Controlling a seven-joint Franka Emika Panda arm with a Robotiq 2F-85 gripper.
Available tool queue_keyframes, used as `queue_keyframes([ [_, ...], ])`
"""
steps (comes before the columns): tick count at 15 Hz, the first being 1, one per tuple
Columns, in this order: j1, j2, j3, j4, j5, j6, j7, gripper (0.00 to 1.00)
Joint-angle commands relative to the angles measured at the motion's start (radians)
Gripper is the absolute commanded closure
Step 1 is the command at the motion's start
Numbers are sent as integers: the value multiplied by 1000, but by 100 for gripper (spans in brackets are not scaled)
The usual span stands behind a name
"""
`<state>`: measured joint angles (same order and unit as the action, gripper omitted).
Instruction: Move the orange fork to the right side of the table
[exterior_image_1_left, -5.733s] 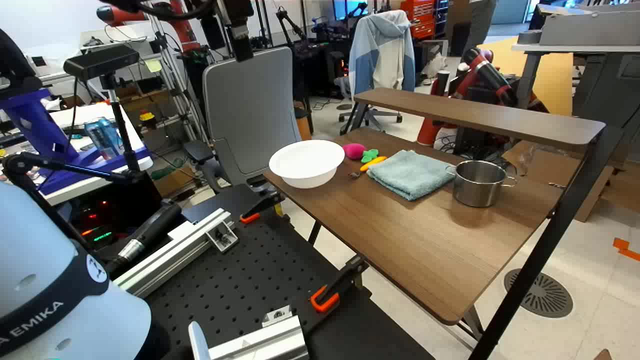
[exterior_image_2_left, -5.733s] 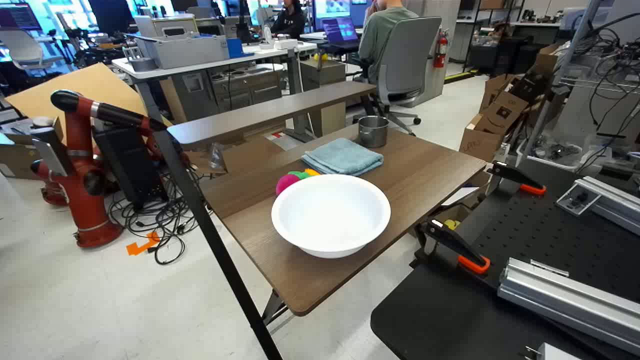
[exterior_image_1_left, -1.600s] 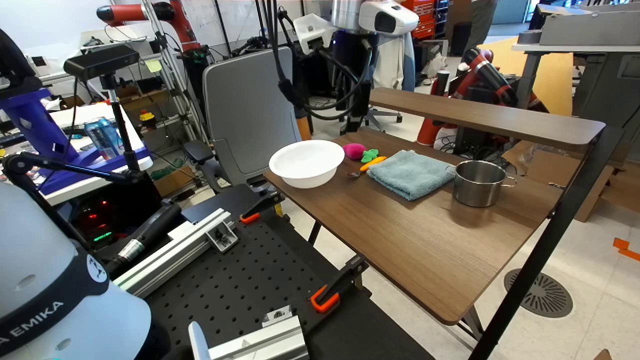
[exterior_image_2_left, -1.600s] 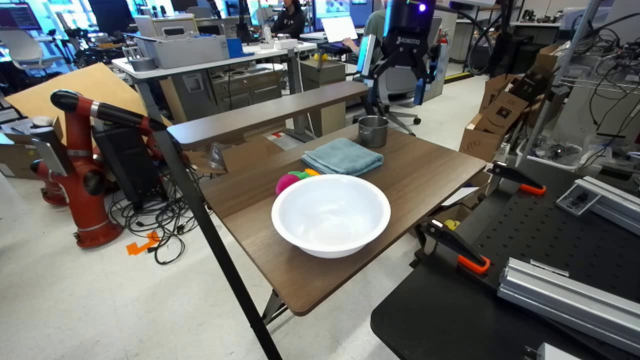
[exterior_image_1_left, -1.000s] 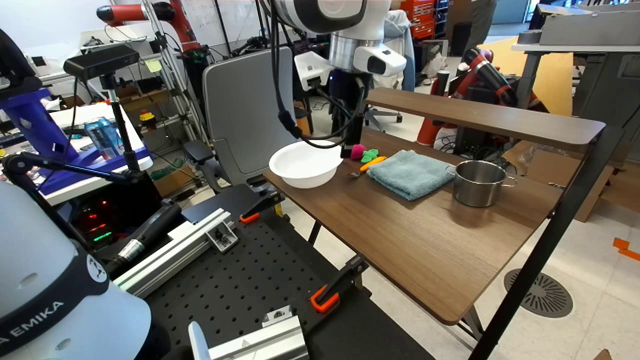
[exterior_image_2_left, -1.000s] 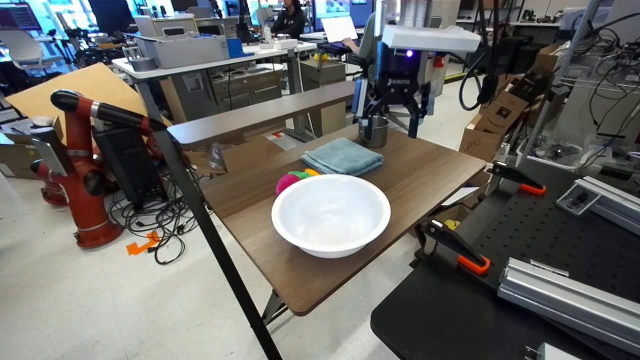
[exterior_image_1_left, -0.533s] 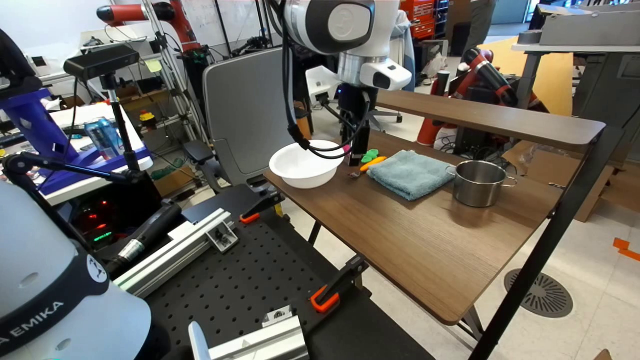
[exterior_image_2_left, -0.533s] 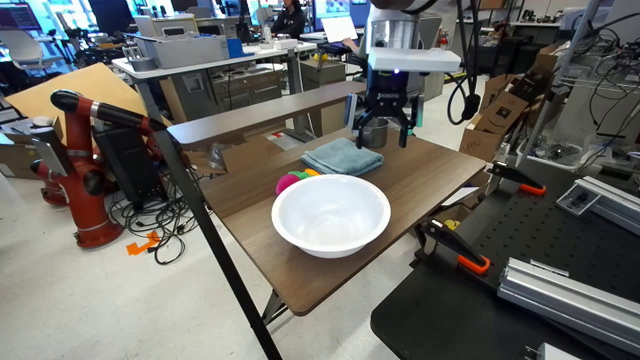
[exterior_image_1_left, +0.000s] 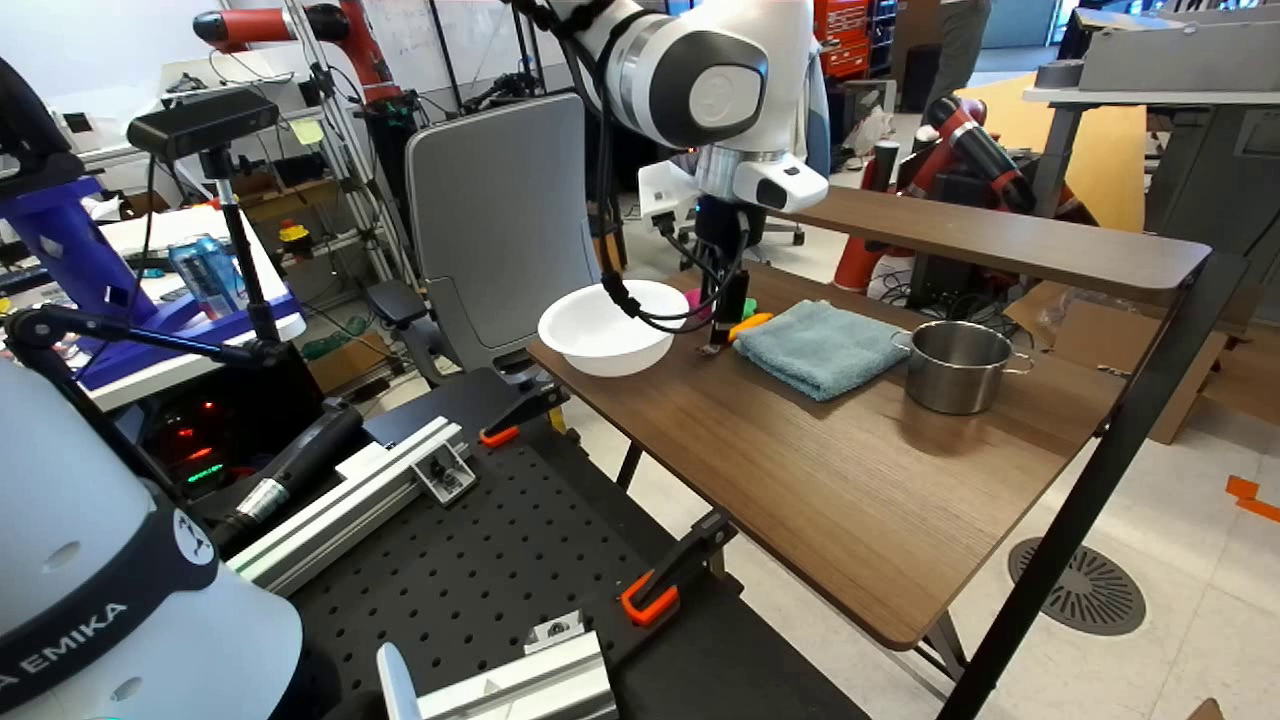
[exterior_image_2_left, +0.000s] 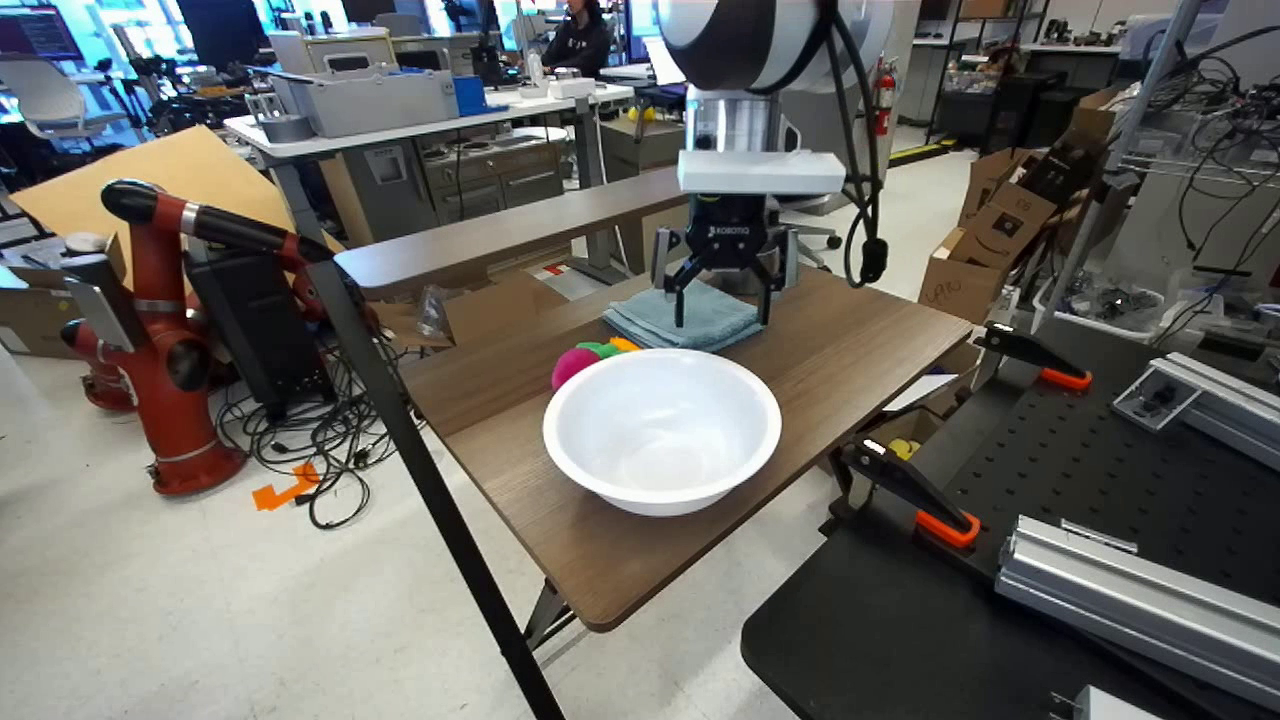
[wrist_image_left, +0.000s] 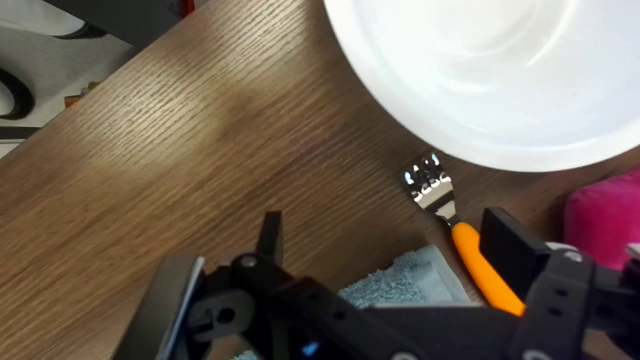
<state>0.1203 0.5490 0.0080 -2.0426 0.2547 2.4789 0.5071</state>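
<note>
Two fingers (wrist_image_left: 510, 250) of the pincer (exterior_image_2_left: 722, 322) stand wide apart, gripping nothing, over the brown tabletop (wrist_image_left: 175, 150). Below the pincer in the wrist view lies the orange fork (wrist_image_left: 469, 245), its metal tines showing within the span of the fingers, its handle running close along one of them; whether they touch, I cannot tell. Past that finger is the pink-and-green toy (wrist_image_left: 605, 215), and near the pincer on the tines' side sits the white bowl (wrist_image_left: 480, 75). The blue towel (wrist_image_left: 400, 285) is partly hidden by the pincer, and the steel pot (exterior_image_1_left: 955, 375) stands farther off, past the towel.
</note>
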Motion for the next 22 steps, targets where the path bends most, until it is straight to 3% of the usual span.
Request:
queue_keyframes([
  [1,42,83,-27,92,-20,-5,66,0],
  [10,99,226,-60,235,-57,-12,135,0],
  [22,128,328,-62,370,-102,-38,169,0],
])
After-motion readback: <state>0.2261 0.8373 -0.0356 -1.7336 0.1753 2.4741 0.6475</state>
